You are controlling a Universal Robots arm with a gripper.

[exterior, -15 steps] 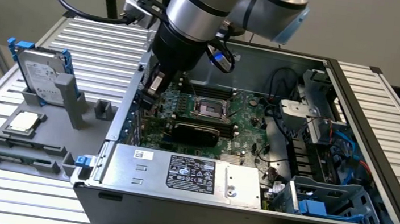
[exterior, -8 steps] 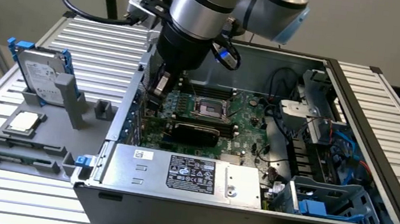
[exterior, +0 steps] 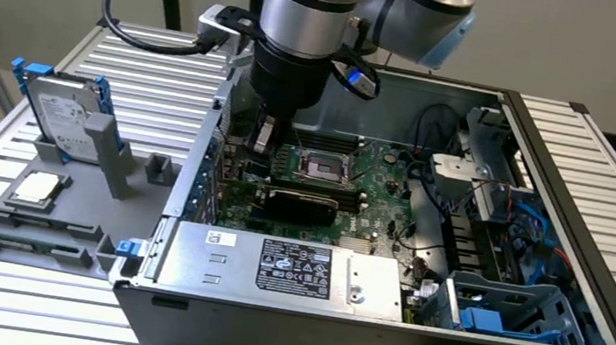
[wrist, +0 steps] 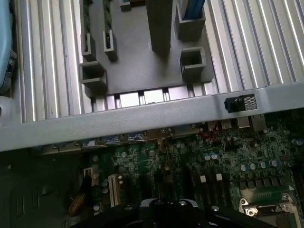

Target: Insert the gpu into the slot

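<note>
The gpu [exterior: 301,204] is a thin black card standing on edge across the green motherboard [exterior: 382,190], inside the open computer case. The blue slot is hidden; I cannot make it out under or beside the card. My gripper [exterior: 263,139] hangs from the arm above the motherboard, close to the case wall on the exterior view's left. It is a little above the card and towards its far left end, and seems apart from it. In the wrist view the motherboard [wrist: 228,161] lies below the camera, with dark connector strips [wrist: 190,183].
A large silver labelled box [exterior: 285,267] fills the case's near side beside the card. The processor socket [exterior: 321,167] sits behind the card. Cables and a blue drive cage [exterior: 502,315] lie to the right. Outside the case wall [wrist: 142,121], a grey fixture [exterior: 43,228] holds a hard drive [exterior: 62,116].
</note>
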